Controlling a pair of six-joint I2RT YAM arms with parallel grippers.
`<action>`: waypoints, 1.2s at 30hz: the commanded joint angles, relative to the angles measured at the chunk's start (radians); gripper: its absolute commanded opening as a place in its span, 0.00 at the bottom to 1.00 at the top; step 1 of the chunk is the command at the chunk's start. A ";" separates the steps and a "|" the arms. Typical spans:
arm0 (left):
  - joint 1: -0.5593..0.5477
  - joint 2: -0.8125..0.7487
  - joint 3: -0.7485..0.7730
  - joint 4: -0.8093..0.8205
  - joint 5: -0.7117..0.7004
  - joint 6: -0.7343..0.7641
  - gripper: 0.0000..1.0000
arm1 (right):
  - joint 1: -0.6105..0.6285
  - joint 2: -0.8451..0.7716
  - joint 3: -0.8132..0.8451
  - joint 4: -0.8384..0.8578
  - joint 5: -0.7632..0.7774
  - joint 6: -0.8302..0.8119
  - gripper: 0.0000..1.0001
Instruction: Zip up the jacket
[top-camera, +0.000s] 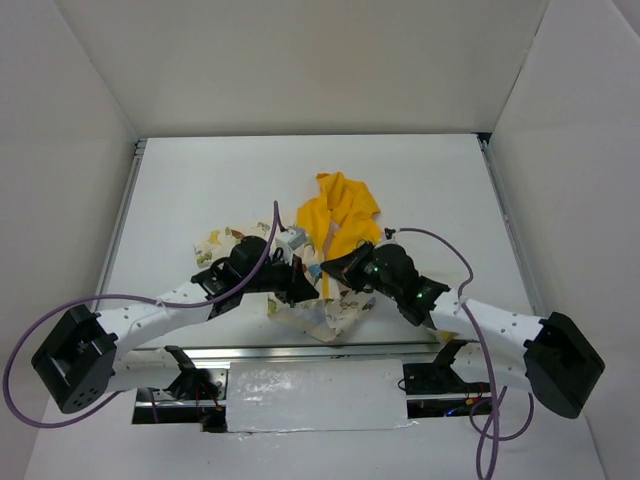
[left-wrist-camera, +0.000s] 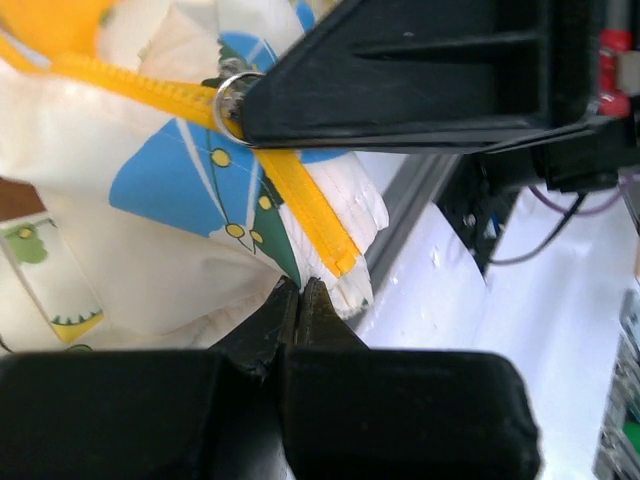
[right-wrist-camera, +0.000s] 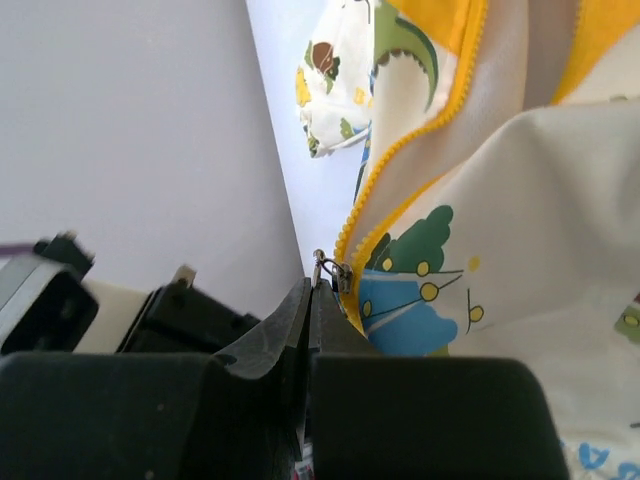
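Softly rumpled cream jacket (top-camera: 338, 212), toothed yellow zipper (left-wrist-camera: 300, 200), small metal slider (right-wrist-camera: 331, 271).

Jacket on table, both grippers on its zipper.

Jacket (top-camera: 338, 215) lies bunched at mid-table (top-camera: 200, 190), hood end to the far side and hem end toward the arm bases, near the rail (top-camera: 300, 352) at the table's near edge. Left gripper (top-camera: 303, 287), on the jacket's left, pinches the hem at the lower end of the zipper (left-wrist-camera: 300, 200). Right gripper (top-camera: 335, 272), on the jacket's right, pinches the slider (right-wrist-camera: 335, 272) a little farther up the same zipper. The two grippers are near each other but apart.
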 joint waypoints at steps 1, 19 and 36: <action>-0.037 -0.034 -0.033 -0.056 0.014 -0.001 0.00 | -0.102 0.066 0.130 0.065 0.032 -0.052 0.00; -0.105 -0.130 -0.154 -0.091 -0.087 -0.036 0.00 | -0.264 0.388 0.381 0.068 -0.067 -0.064 0.00; -0.135 -0.125 -0.134 -0.137 -0.219 -0.056 0.00 | -0.481 0.830 1.318 -0.316 -0.161 -0.437 0.00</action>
